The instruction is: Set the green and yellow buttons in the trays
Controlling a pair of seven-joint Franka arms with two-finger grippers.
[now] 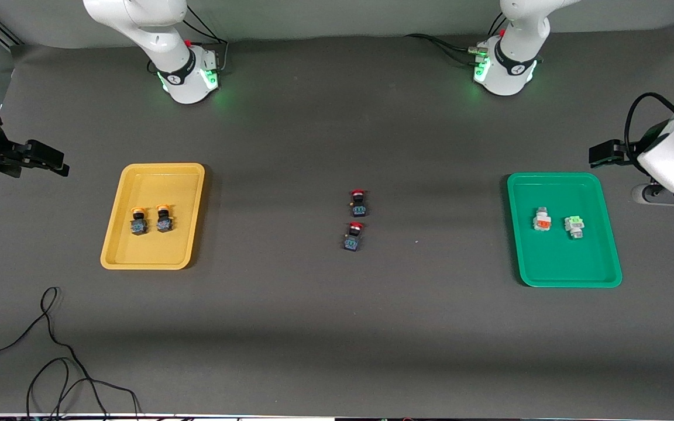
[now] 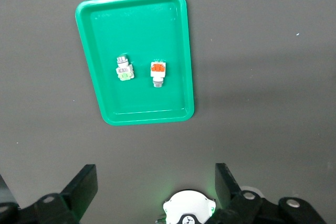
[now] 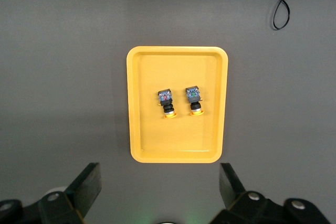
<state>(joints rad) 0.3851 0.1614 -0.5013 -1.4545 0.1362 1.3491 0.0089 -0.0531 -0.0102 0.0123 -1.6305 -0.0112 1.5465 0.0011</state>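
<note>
The yellow tray (image 1: 155, 181) lies toward the right arm's end and holds two yellow-capped buttons (image 1: 138, 221) (image 1: 164, 218) side by side. The right wrist view shows this tray (image 3: 178, 140) and both buttons (image 3: 167, 102) (image 3: 195, 99). The green tray (image 1: 553, 257) lies toward the left arm's end and holds an orange-faced whitish button (image 1: 541, 218) and a green-faced one (image 1: 574, 226). The left wrist view shows that tray (image 2: 142, 30) with the green-faced button (image 2: 124, 70) and the orange-faced button (image 2: 158, 72). My right gripper (image 1: 50, 161) (image 3: 160, 174) is open, empty and raised beside the yellow tray. My left gripper (image 1: 603, 153) (image 2: 156, 177) is open, empty and raised beside the green tray.
Two red-capped black-blue switches (image 1: 358, 202) (image 1: 353, 236) stand on the dark mat midway between the trays. A loose black cable (image 1: 50, 351) lies at the corner nearest the front camera at the right arm's end, and shows in the right wrist view (image 3: 283, 3).
</note>
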